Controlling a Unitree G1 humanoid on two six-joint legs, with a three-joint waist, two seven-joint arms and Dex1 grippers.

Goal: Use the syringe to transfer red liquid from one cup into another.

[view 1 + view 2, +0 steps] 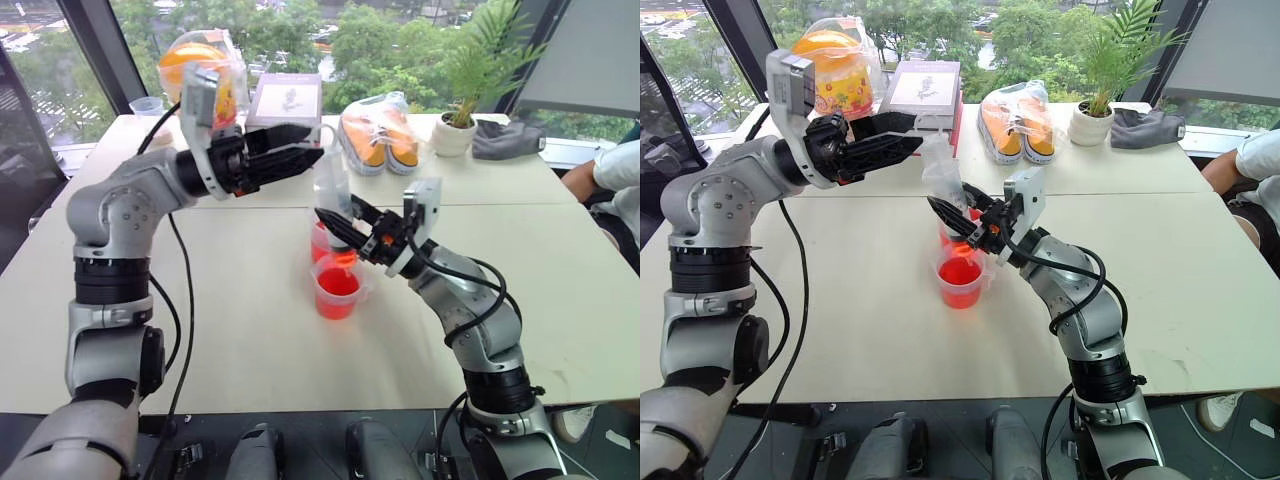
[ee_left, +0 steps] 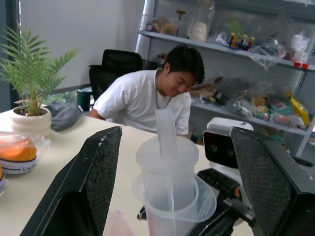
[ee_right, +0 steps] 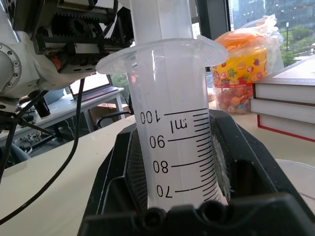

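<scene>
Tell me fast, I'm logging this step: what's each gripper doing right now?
Left gripper: open, holding nothing, fingers either side of the plunger top.
Right gripper: closed on the syringe barrel, above the cups.

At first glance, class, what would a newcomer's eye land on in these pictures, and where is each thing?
Mid-table, two cups of bright red liquid stand together. Over them, the right gripper clamps the barrel of a large clear syringe, held upright. The left gripper hangs open beside the syringe's top, and a person sits at the table's right side.
</scene>
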